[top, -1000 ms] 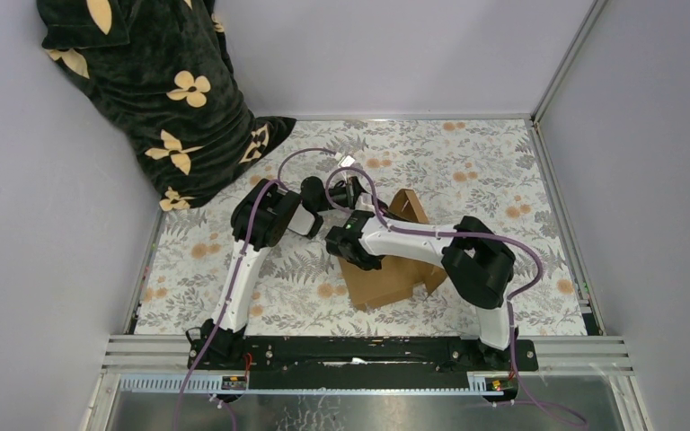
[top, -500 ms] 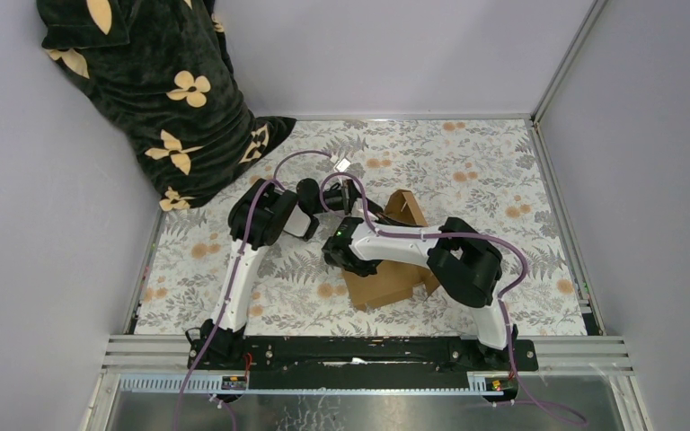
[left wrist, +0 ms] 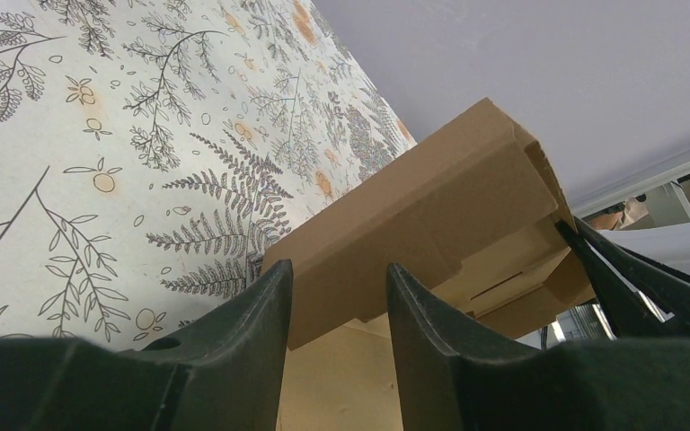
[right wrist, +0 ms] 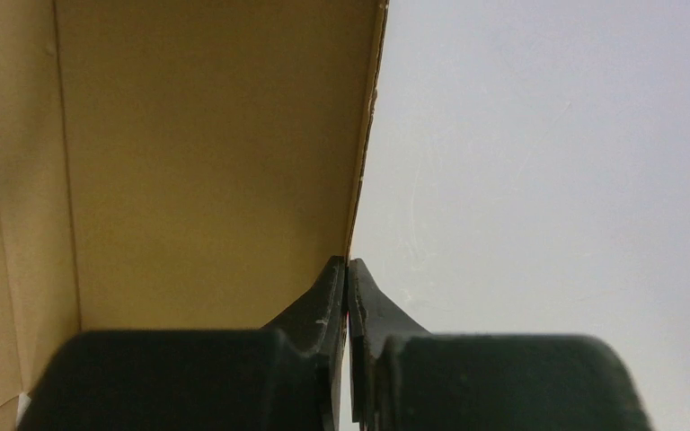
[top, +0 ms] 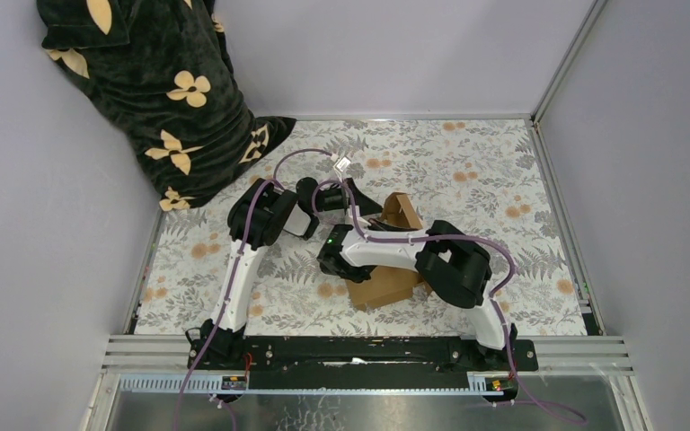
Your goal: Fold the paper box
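Observation:
The paper box (top: 386,285) is brown cardboard, partly folded, lying mid-table with a flap standing up at its far end. My left gripper (top: 354,197) reaches in from the left at the box's far left corner. In the left wrist view it (left wrist: 339,267) is open, and a folded side wall of the box (left wrist: 431,202) crosses just beyond the fingertips. My right gripper (top: 340,262) sits by the flap at the box's far end under its own arm. In the right wrist view it (right wrist: 349,262) is pinched on the edge of a cardboard panel (right wrist: 207,162).
A dark blanket with cream flowers (top: 157,90) is piled in the far left corner. The floral table cover (top: 467,162) is ringed by grey walls and a metal rail (top: 557,67) on the right. The arms' cables loop above the box.
The right arm has swung left and nearer, its elbow and wrist shifting left. The box's standing flap has shifted slightly left with it. The left gripper has barely moved.

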You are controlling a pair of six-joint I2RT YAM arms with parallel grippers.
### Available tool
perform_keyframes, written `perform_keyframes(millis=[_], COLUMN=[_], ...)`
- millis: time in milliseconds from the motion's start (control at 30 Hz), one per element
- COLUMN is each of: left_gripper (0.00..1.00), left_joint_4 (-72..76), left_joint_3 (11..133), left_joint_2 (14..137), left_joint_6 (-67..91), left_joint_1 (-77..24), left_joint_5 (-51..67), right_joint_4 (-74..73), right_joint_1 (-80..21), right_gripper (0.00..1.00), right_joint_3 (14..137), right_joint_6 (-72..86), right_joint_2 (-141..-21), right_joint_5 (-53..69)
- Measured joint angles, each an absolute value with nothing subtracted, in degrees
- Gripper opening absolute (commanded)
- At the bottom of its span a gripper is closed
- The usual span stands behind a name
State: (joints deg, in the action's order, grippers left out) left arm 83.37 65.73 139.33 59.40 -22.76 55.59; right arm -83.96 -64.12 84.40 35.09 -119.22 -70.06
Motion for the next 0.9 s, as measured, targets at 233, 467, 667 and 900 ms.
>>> perform_keyframes(millis=[233,467,667,900], left_gripper=[0.5,0.51,0.51,0.51], left_joint_4=[83.42,83.4,83.02,80.82], left_joint_3=[65.76,65.76,65.73,65.73], left_joint_2=[139.33,139.35,139.35,139.33], left_joint_6=[59.4,59.4,58.96,56.58], left_joint_1=[-22.76,-22.76,-22.98,-24.51], left_joint_5=[56.18,56.69,57.47,57.67], right_joint_4=[-85.32,-85.49,-85.49,-85.3], right_joint_1=[-65.71,-65.87,-65.87,-65.87], right_gripper=[0.06,0.07,0.07,0.07], right_joint_3=[84.71,84.82,84.97,85.01], right_joint_6=[35.38,36.03,36.12,35.9], right_joint_2=[-121.36,-121.36,-121.34,-121.34], right_joint_5=[-71.0,-71.02,-70.98,-70.87])
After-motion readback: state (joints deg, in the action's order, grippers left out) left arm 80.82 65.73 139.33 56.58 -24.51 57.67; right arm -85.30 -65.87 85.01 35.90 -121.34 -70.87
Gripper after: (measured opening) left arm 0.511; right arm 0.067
